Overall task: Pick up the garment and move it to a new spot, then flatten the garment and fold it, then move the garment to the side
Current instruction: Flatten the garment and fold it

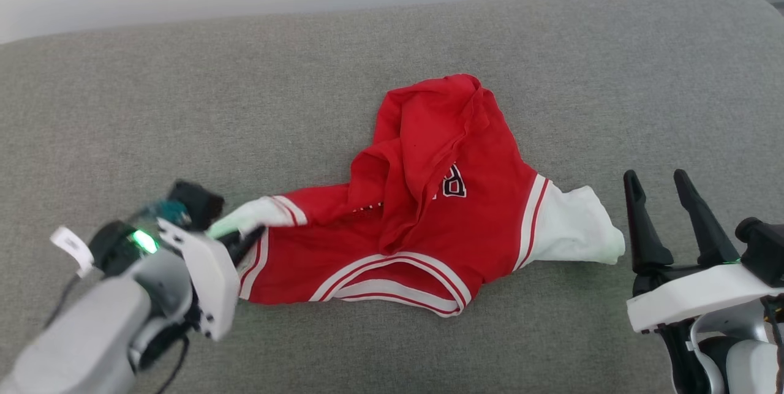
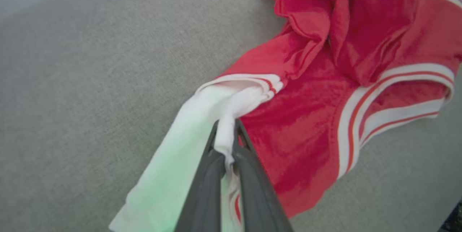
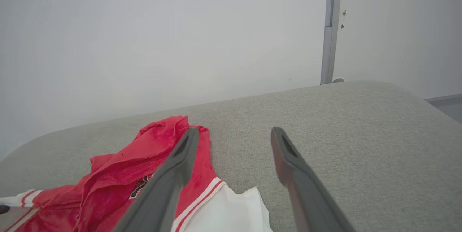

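Garment (image 1: pixel 429 216) lies crumpled mid grey padded surface (image 1: pixel 184 87). Red body is bunched toward 12 o'clock, striped curved trim (image 1: pixel 398 277) at 6. Left end effector (image 1: pixel 242 241) at 9 o'clock of it, fingers pressed together, pinching white sleeve (image 1: pixel 257 216). Right end effector (image 1: pixel 656 178) at 3 o'clock, fingers spread, just beside other white sleeve (image 1: pixel 576 228), not touching cloth.

Grey cushion (image 1: pixel 184 75): open passage all round the garment (image 1: pixel 429 210). Obstacles: white wall (image 3: pixel 144 44) beyond it, grey post (image 3: pixel 330 26) to its far right.
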Tool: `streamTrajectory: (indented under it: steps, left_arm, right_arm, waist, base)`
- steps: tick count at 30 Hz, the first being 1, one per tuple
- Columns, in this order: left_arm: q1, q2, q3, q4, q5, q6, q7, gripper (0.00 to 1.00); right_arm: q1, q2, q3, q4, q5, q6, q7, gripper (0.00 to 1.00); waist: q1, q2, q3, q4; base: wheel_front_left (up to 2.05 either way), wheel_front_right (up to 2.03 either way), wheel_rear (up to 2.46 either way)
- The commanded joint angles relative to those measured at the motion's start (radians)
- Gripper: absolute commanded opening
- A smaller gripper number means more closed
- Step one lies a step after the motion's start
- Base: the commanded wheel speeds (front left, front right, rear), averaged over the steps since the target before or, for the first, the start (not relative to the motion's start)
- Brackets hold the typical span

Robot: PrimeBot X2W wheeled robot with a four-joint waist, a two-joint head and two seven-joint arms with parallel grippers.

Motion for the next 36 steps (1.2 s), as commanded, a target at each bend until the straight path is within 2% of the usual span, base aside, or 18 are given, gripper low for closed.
streamTrajectory:
  steps: [1, 5, 10, 22, 23, 24, 25, 26, 29, 36]
  left_arm:
    - [-0.024, 0.01, 0.015, -0.012, -0.017, 0.001, 0.015, 0.0]
    - [-0.084, 0.039, 0.052, -0.027, -0.042, 0.01, 0.055, 0.0]
    - [-0.167, 0.055, 0.095, 0.042, -0.07, 0.016, 0.098, 0.0]
    - [-0.271, 0.041, 0.122, 0.364, -0.105, 0.019, 0.151, 0.0]
    - [-0.276, 0.036, 0.118, 0.384, -0.104, 0.015, 0.151, 0.11]
    - [-0.286, 0.029, 0.121, 0.401, -0.11, 0.012, 0.143, 0.27]
    - [-0.295, 0.024, 0.127, 0.413, -0.118, 0.008, 0.131, 0.55]
    - [-0.299, 0.018, 0.131, 0.428, -0.13, 0.005, 0.128, 1.0]
    - [-0.311, 0.006, 0.137, 0.453, -0.168, -0.007, 0.147, 1.0]
    - [-0.342, 0.011, 0.13, 0.464, -0.224, -0.013, 0.275, 1.0]
  right_arm:
    - [0.006, 0.004, 0.003, -0.001, 0.009, 0.0, 0.0, 1.0]
    - [0.006, 0.003, 0.016, -0.004, 0.008, 0.0, 0.006, 1.0]
    - [-0.007, 0.003, 0.031, -0.005, 0.013, 0.0, 0.01, 1.0]
    - [-0.034, 0.003, 0.046, 0.016, 0.036, 0.0, 0.003, 1.0]
    - [-0.036, 0.003, 0.046, 0.017, 0.036, 0.0, 0.003, 1.0]
    - [-0.039, 0.003, 0.046, 0.018, 0.037, 0.0, 0.003, 1.0]
    - [-0.041, 0.003, 0.048, 0.019, 0.037, 0.0, 0.003, 1.0]
    - [-0.043, 0.003, 0.048, 0.02, 0.034, 0.0, 0.004, 1.0]
    - [-0.044, 0.003, 0.043, 0.02, 0.028, 0.0, 0.006, 1.0]
    - [-0.045, 0.003, 0.038, 0.013, 0.019, 0.0, 0.022, 1.0]
  waist:
    - [0.0, 0.0, -0.001, 0.001]
    - [0.0, 0.0, -0.001, -0.002]
    - [0.0, 0.0, 0.011, -0.018]
    - [0.0, 0.0, 0.061, -0.047]
    - [0.0, 0.0, 0.063, -0.046]
    - [0.0, 0.0, 0.065, -0.044]
    - [0.0, 0.0, 0.066, -0.042]
    - [0.0, 0.0, 0.067, -0.04]
    - [0.0, 0.0, 0.067, -0.029]
    - [0.0, 0.0, 0.061, -0.009]
  base:
    - [0.0, 0.0, 0.0]
    - [0.0, 0.0, 0.0]
    - [0.0, 0.0, 0.0]
    - [0.0, 0.0, 0.0]
    - [0.0, 0.0, 0.0]
    - [0.0, 0.0, 0.0]
    - [0.0, 0.0, 0.0]
    - [0.0, 0.0, 0.0]
    - [0.0, 0.0, 0.0]
    - [0.0, 0.0, 0.0]
